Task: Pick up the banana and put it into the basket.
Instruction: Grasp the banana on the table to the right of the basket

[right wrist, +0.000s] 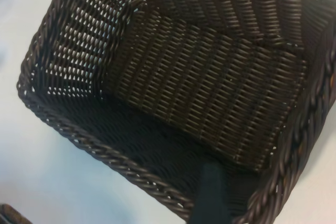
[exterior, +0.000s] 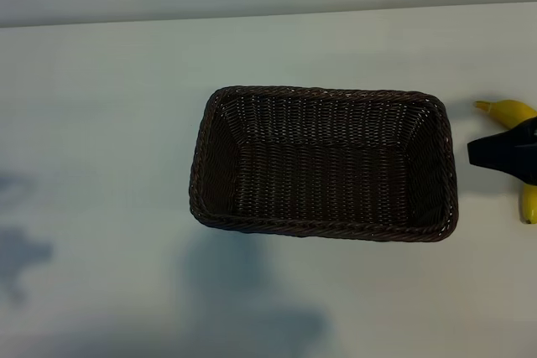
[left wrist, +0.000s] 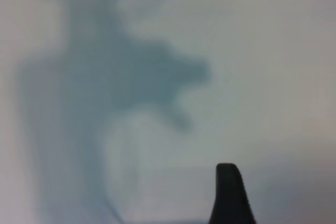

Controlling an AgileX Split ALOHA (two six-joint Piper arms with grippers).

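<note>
Banana (exterior: 513, 111) mid-section hidden behind right tool (exterior: 503, 153), frame-cut.

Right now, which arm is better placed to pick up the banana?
The right arm. The right gripper is open and already over the banana, beside the basket. The left gripper sees only bare table.

Looks like lab/test bench: bare white table (exterior: 101, 123), plain wall behind, no household stuff visible.
</note>
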